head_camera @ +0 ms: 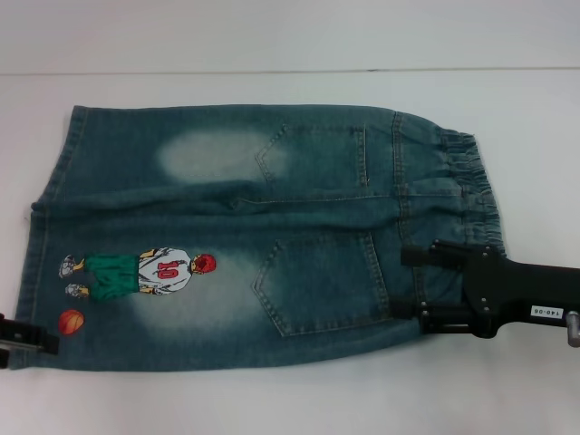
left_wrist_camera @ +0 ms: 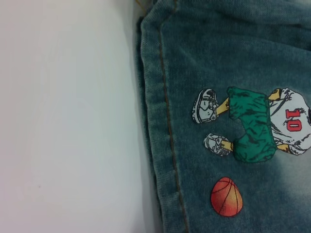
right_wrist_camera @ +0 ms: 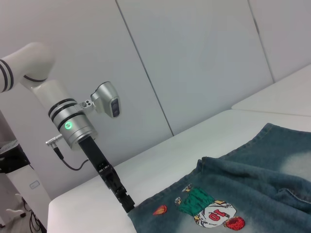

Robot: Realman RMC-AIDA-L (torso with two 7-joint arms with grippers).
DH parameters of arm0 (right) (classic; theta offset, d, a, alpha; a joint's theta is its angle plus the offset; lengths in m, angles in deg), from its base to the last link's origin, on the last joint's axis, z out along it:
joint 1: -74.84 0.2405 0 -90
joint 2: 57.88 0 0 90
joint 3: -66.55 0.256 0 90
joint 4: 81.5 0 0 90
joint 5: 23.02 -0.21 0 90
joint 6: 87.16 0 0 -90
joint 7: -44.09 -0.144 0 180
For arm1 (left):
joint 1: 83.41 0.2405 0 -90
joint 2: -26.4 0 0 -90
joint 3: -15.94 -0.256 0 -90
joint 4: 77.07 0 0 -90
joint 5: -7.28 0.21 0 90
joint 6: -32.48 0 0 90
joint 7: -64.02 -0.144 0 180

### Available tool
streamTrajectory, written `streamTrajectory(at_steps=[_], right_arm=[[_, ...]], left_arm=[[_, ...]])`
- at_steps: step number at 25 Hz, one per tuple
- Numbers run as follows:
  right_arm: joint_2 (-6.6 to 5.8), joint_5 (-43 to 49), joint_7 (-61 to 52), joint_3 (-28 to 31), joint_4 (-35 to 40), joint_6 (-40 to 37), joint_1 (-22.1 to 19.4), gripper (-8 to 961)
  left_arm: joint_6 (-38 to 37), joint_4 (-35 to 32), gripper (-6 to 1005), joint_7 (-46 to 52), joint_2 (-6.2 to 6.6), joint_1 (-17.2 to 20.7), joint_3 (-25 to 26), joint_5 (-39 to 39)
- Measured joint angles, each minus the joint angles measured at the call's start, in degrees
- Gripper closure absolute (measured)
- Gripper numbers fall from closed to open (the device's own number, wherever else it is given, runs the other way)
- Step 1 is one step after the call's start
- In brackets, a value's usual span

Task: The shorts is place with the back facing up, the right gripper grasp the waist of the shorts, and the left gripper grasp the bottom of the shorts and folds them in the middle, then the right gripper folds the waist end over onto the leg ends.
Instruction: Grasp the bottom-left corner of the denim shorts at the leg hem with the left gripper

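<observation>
Right gripper (head_camera: 410,285) spread over the waist (head_camera: 467,195), gripping nothing | left gripper (head_camera: 27,337) at the leg ends (head_camera: 32,263), your fold-lift corner; jaws unreadable | shorts (head_camera: 272,236) flat, back up.

There is one pair of shorts (head_camera: 263,236) on one white table (head_camera: 272,399), and it shows two back pockets (head_camera: 317,281) and two pale bleached patches (head_camera: 204,156). It carries one printed basketball player (head_camera: 140,272), with one orange ball (head_camera: 72,321) beside him. Two black grippers are there, the left gripper (head_camera: 18,340) and the right gripper (head_camera: 412,285).
</observation>
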Motion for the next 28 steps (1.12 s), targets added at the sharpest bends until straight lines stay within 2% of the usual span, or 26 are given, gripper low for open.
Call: streamTrajectory(at_steps=[14,28], right_arm=[[0.09,0.2,0.2,0.0,0.0,0.1,0.1,99],[0.15,0.2,0.2,0.0,0.0,0.2,0.1,105]], left_arm=[[0.6,0.0,66,-0.1,0.10,-0.3,0.1,1.1],[0.0,0.0,65,-0.2,-0.91,-1.2,0.2,0.6]])
